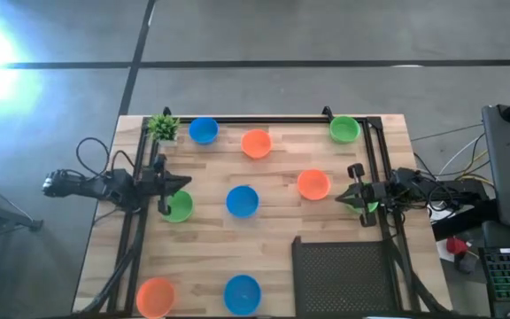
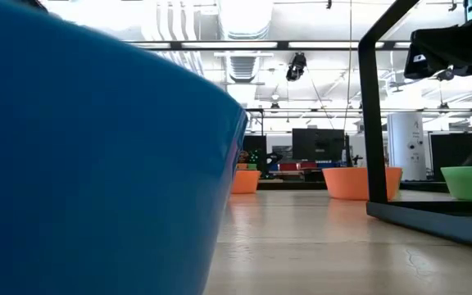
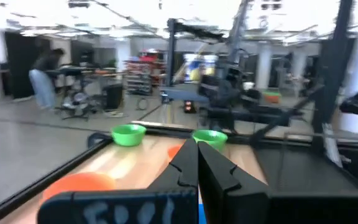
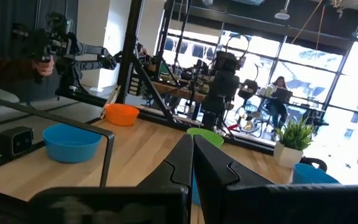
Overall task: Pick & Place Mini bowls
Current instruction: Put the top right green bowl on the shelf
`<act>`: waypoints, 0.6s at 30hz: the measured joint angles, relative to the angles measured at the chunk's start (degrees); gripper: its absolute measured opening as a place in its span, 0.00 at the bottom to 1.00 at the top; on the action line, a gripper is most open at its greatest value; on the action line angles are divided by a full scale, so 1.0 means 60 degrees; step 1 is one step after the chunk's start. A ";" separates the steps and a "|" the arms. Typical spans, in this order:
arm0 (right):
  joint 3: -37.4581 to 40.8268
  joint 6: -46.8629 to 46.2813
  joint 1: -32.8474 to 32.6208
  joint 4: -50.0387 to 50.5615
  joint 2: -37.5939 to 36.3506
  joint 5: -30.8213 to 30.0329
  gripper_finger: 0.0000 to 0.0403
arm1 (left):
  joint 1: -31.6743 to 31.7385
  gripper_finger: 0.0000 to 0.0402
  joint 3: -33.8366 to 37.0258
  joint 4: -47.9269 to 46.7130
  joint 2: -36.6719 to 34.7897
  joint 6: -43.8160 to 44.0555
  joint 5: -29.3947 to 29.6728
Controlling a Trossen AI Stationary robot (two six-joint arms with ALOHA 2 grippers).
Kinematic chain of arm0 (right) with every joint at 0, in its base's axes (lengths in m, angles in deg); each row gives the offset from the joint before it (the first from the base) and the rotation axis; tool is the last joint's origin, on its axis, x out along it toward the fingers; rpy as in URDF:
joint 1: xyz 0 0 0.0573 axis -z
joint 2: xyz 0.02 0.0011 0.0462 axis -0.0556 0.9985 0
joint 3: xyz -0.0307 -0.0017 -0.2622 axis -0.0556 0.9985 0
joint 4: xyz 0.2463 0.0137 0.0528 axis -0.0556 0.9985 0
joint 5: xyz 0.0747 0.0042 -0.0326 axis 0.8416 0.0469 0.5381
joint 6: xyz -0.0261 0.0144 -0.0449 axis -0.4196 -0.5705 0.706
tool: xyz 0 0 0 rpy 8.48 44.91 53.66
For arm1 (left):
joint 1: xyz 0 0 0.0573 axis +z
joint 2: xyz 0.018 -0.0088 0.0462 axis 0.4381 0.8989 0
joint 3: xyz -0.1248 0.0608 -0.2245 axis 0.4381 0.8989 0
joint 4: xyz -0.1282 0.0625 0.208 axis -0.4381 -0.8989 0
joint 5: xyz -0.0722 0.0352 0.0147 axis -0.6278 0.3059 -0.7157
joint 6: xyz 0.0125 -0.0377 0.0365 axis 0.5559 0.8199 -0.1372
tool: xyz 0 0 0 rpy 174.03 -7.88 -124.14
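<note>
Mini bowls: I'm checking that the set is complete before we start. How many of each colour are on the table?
Blue bowls: 3
Orange bowls: 3
Green bowls: 3, one half hidden
Total: 9

Wooden table (image 1: 273,221); mini bowls (image 1: 243,201) scattered on it; potted plant (image 1: 163,128) at corner.

Pale wooden plank worktop (image 1: 273,226): small green potted plant (image 1: 163,128) at far left corner; nine small round plastic mini bowls (image 1: 243,201) spread apart across it; black mesh panel (image 1: 339,275) at near right edge; arms at both sides.
</note>
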 joint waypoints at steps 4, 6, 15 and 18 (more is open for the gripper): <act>0.0004 -0.0220 -0.0004 0.0017 0.0000 0.0001 0.02 | -0.0004 0.00 -0.0613 -0.0733 0.0627 0.0253 0.0414; 0.0001 -0.0222 0.0000 0.0017 0.0000 0.0000 0.02 | -0.0004 0.00 -0.0964 -0.1077 0.0986 0.0425 0.0923; 0.0004 -0.0233 0.0000 0.0017 0.0000 -0.0007 0.02 | 0.0000 0.00 -0.2191 -0.2115 0.2614 0.0494 0.1927; 0.0001 -0.0237 -0.0001 0.0015 0.0000 -0.0019 0.02 | 0.0012 0.00 -0.2614 -0.2380 0.3163 0.0494 0.2362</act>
